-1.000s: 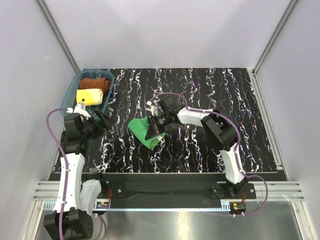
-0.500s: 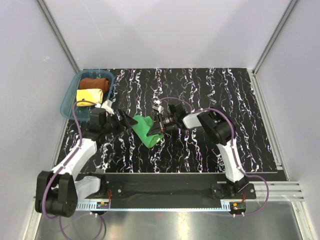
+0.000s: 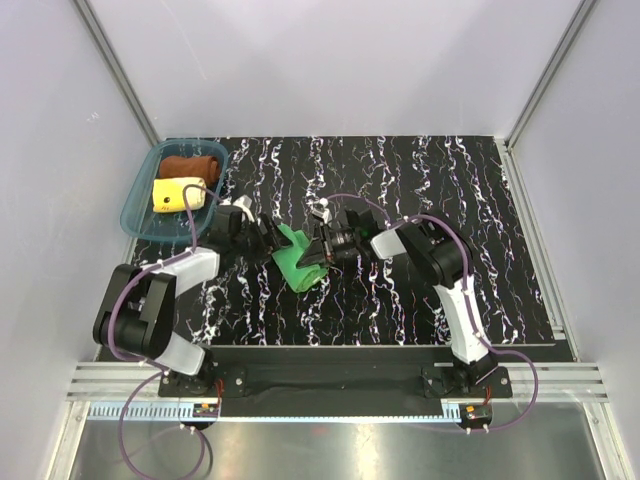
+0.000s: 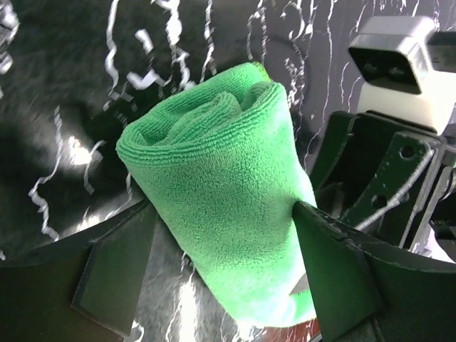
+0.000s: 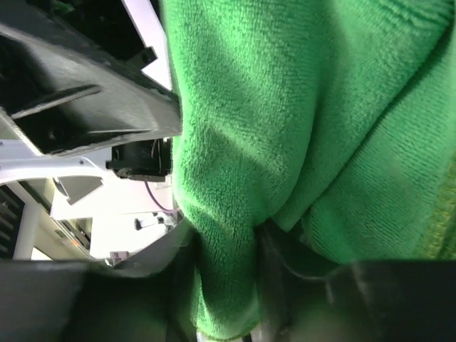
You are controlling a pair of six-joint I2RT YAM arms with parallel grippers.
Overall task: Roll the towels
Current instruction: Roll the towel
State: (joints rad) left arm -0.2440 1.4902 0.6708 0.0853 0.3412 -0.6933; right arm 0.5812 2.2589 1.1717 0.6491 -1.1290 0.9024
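Rust-brown towel, yellow towel rolled, in tray; green towel rolled (likely tray-bound) — left gripper spread astride it, right gripper pinching a fold.

The green towel between the left pincer fingers is soft, fuzzy terry cloth, matt. The fingers look like matt black plastic. Under the pincer, the bench is glossy black with white marbling. Beyond the pincer, the tray is translucent, shiny teal plastic.

green towel flanked by both arms' jaws, teal tray back-left, open tabletop right
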